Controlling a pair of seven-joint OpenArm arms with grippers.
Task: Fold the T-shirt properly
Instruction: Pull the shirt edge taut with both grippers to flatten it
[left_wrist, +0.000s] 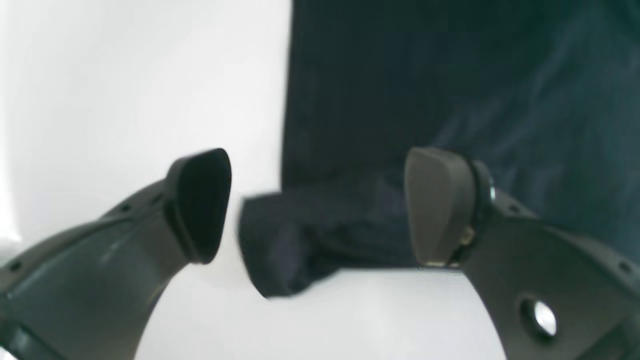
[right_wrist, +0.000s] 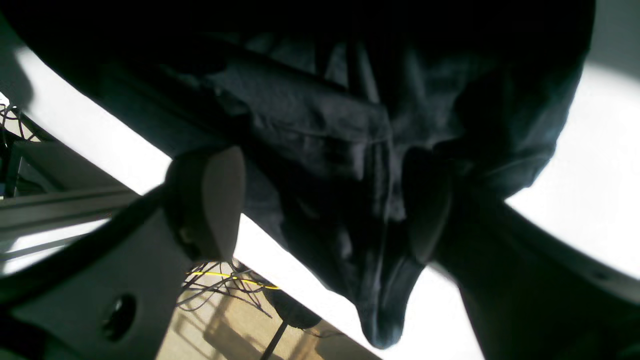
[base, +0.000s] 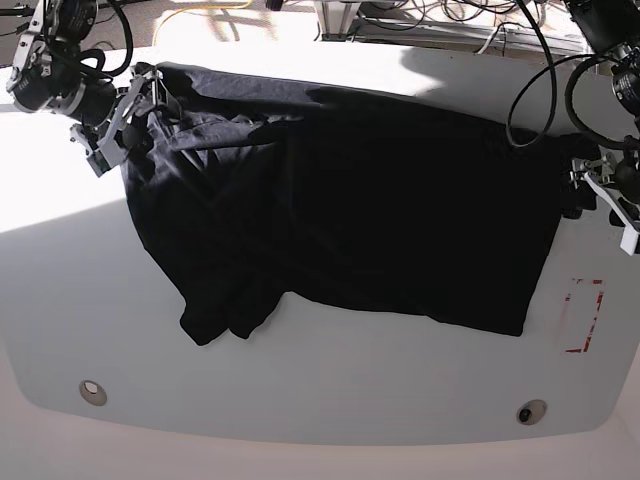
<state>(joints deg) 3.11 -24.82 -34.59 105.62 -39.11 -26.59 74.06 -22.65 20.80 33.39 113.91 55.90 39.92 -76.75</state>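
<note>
The black T-shirt (base: 350, 210) lies spread across the white table (base: 330, 400), flat on the right and bunched with a rumpled lump at its lower left. My right gripper (base: 122, 118) is at the shirt's upper left corner. In the right wrist view its fingers (right_wrist: 220, 200) stand wide apart, open, with a hanging fold of the cloth (right_wrist: 350, 240) between them. My left gripper (base: 588, 195) sits at the shirt's right edge. The left wrist view shows it open (left_wrist: 320, 210), and a blurred flap of cloth (left_wrist: 280, 245) lies loose between the pads, touching neither.
A red dashed rectangle (base: 583, 315) is marked on the table near the right edge. Two round fittings (base: 92, 390) (base: 530, 411) sit near the front edge. Under the right gripper runs the table's edge, with cables and a yellow wire (right_wrist: 235, 277) on the floor below.
</note>
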